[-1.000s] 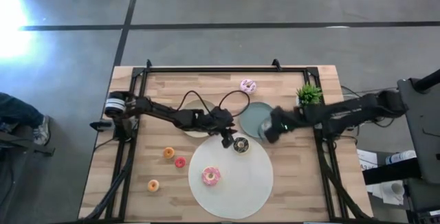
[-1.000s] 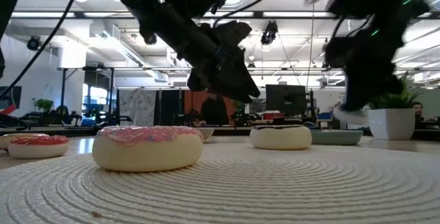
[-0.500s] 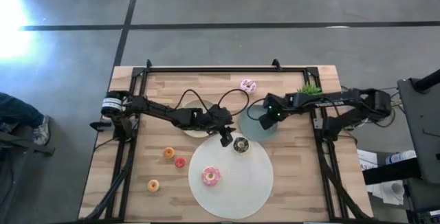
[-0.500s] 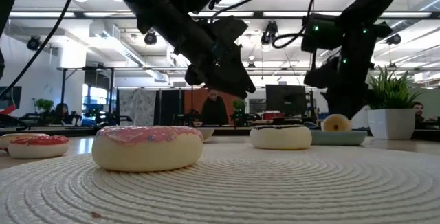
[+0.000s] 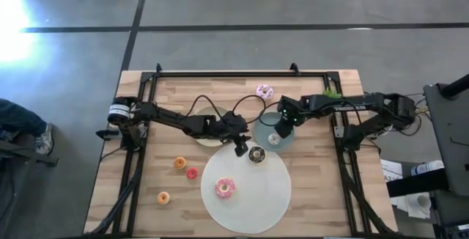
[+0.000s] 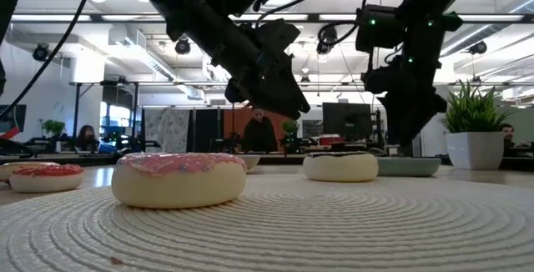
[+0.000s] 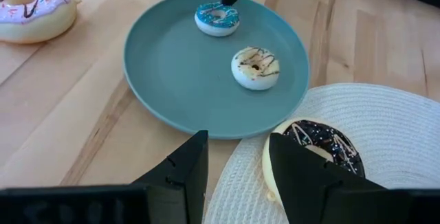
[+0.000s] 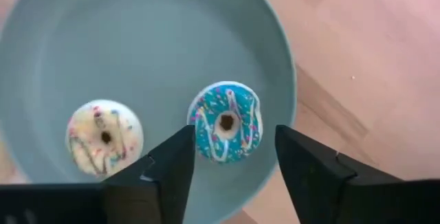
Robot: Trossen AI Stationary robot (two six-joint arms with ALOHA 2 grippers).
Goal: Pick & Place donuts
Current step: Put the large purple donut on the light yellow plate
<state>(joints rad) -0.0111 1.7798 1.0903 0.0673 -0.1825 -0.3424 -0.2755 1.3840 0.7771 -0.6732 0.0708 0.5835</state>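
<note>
Both pairs of jaws stand apart and empty. Going left to right with the teal plate (image 5: 272, 130) as marker: three mini donuts lie well to its left on bare wood, the left gripper (image 7: 234, 159) hangs just beside its rim over the chocolate donut (image 7: 317, 148), and the right gripper (image 8: 230, 157) hovers above the blue donut (image 8: 225, 121) lying on the plate beside the cream donut (image 8: 104, 136). It looks like a drop just made; next, I'd guess, comes fetching another donut.
</note>
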